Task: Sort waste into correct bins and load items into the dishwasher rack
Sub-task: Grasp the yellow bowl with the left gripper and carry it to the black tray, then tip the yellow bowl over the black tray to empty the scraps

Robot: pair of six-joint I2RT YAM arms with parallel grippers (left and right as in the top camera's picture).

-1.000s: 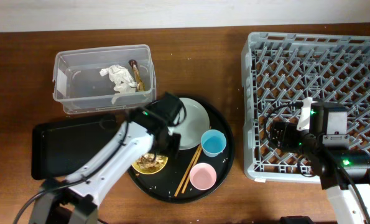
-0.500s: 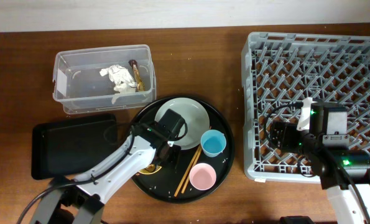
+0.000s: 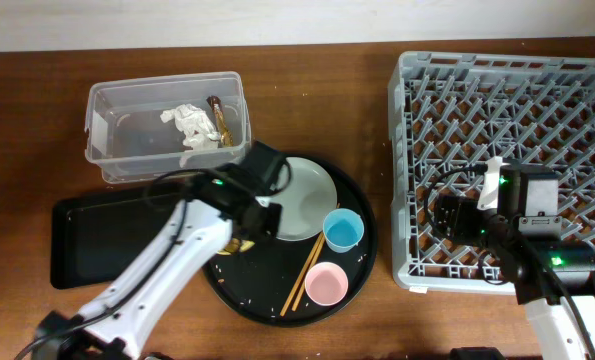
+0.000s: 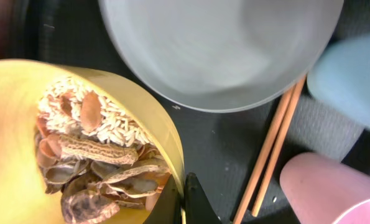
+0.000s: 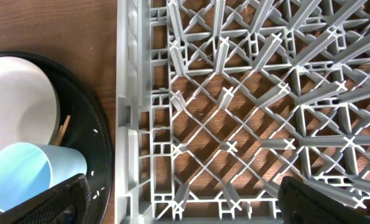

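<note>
The left gripper [image 4: 181, 200], clamped on the rim of the small yellow bowl [image 4: 10, 137], has carried its beige-brown scraps [image 4: 97, 155] toward ten o'clock, nearer the shallow black rectangular tray [image 3: 97, 240], likely for dumping. The right gripper [image 5: 185, 202] gapes empty above the grey plastic rack [image 5: 234, 93].

No words, numbers or brand names can be read in any of the views. A pale patch [image 3: 98, 127] sits on the left end wall of the clear tub [image 3: 137, 165], near the back left corner of the bench. It may be a sticker, but it is too small to read.
</note>
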